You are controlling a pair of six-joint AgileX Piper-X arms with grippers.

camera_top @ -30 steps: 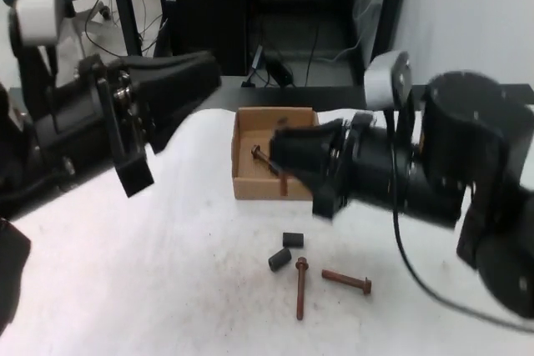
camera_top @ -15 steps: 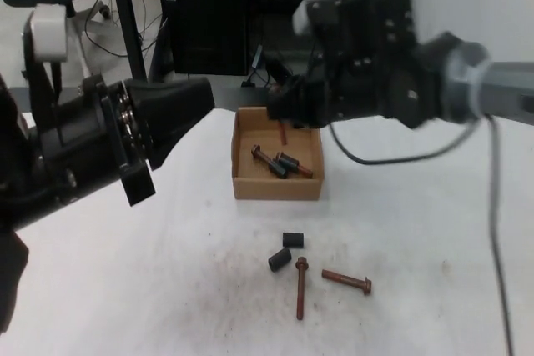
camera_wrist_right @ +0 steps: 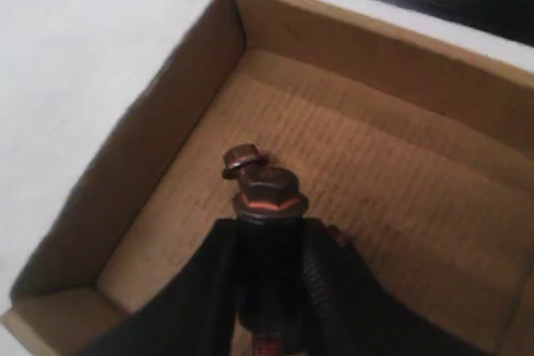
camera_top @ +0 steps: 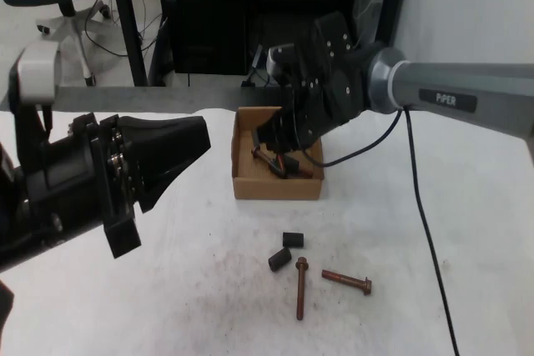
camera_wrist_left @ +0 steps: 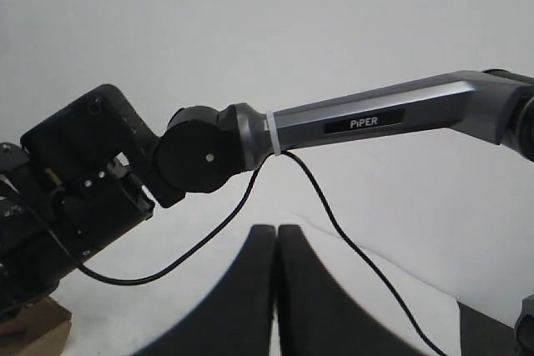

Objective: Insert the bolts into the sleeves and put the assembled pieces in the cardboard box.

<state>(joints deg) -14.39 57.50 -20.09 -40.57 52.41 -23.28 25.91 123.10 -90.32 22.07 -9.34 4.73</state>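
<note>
bolt (camera_wrist_right: 267, 190) in its sleeve (camera_wrist_right: 269, 249) sits pinched by the right gripper (camera_wrist_right: 269, 238) above the cardboard box (camera_wrist_right: 158, 139); left gripper (camera_wrist_left: 276, 283) hangs over the surface (camera_top: 183, 298), fingers pressed together.

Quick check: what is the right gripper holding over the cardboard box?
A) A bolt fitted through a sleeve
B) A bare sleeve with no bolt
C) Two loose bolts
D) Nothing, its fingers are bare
A: in the right wrist view, the right gripper is shut on an assembled piece, a hex-headed bolt through a dark sleeve, above the cardboard box.
</note>
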